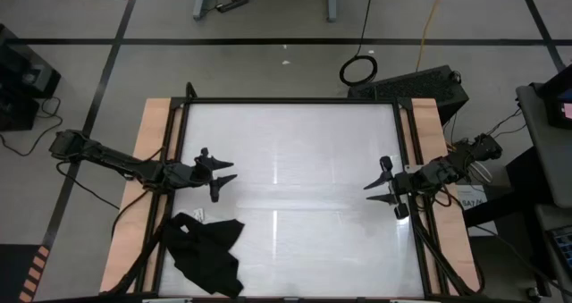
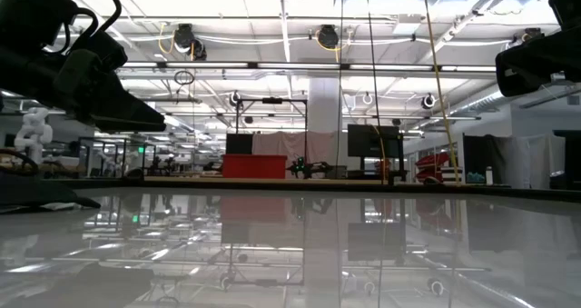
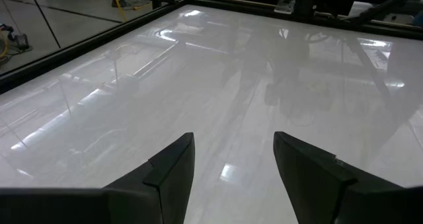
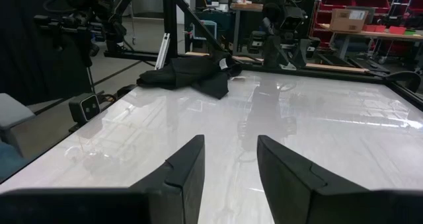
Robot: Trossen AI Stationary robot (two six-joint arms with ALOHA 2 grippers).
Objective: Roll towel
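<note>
Towel crumpled at the surface's near-left corner, no clear long axis, lying just toward the near edge from the left gripper, hovering empty, fingers parted, clearly the closer one; right gripper likewise parted and empty near the right edge, well apart.
</note>
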